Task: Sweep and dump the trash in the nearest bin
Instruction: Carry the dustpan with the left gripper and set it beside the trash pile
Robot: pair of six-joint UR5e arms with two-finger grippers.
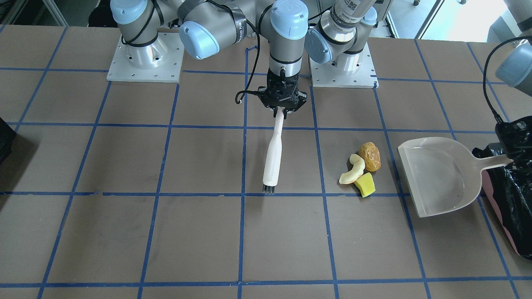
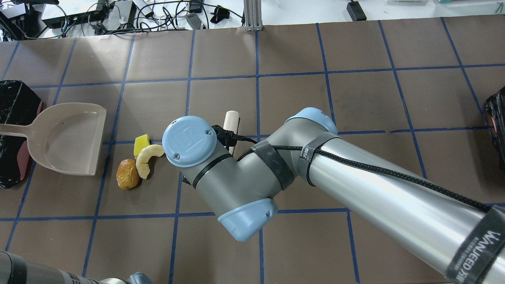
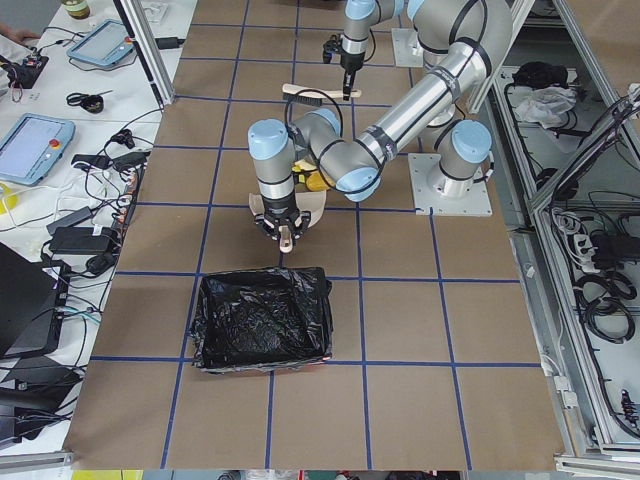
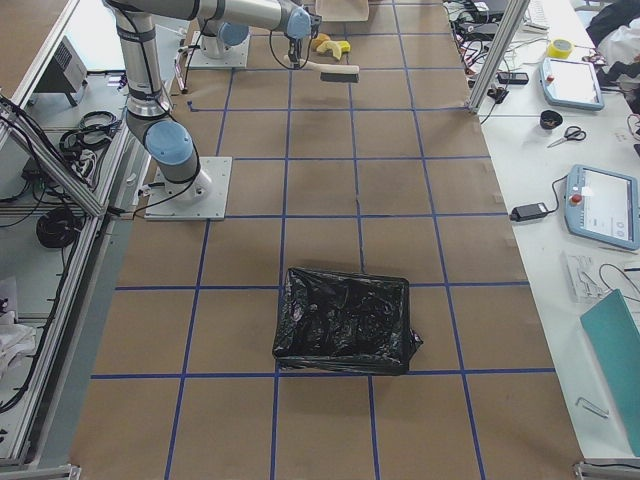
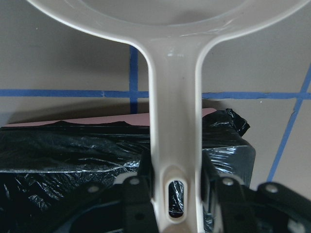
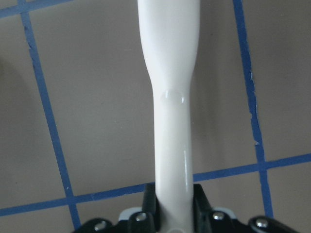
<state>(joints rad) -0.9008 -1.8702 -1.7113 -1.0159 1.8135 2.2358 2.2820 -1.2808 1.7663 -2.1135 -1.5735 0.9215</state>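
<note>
**Brush (image 1: 274, 155) and dustpan (image 1: 440, 176) flank the trash (image 1: 360, 176)**

Jaws of the right gripper (image 6: 173, 206) press on both sides of the thin tip of the brush's white handle. The long body therefore reaches out ahead, and the dark bristles (image 1: 269, 190) point down at a blue tape line near the middle of the table (image 1: 124, 232). The left gripper (image 5: 177, 177) is clamped the same way on the slotted end of the dustpan's handle. That grip leaves the pan's wide mouth turned toward the brush and its handle hanging over the bin (image 1: 509, 203).

The trash lies between the two tools, near the pan's lip and well apart from the bristles. It is a wrinkled golden-brown lump (image 1: 370, 156), a pale curved slice (image 1: 352, 171) just beside it, and a yellow wedge (image 1: 365, 185) against one end of the slice. This looks set up for one stroke toward the table's left end, pushing the pieces into the pan. The bin, pink-sided under a crinkly black liner, sits right behind the pan near that edge, so tipping should need only a short lift. A second black-lined bin (image 4: 345, 320) stands toward the right end, much farther off.

A black strap (image 2: 479, 252) on the right arm reads "WANJEED"; the smaller print beside it is illegible. A QR label (image 1: 352, 5) on the left arm cannot be made out.
</note>
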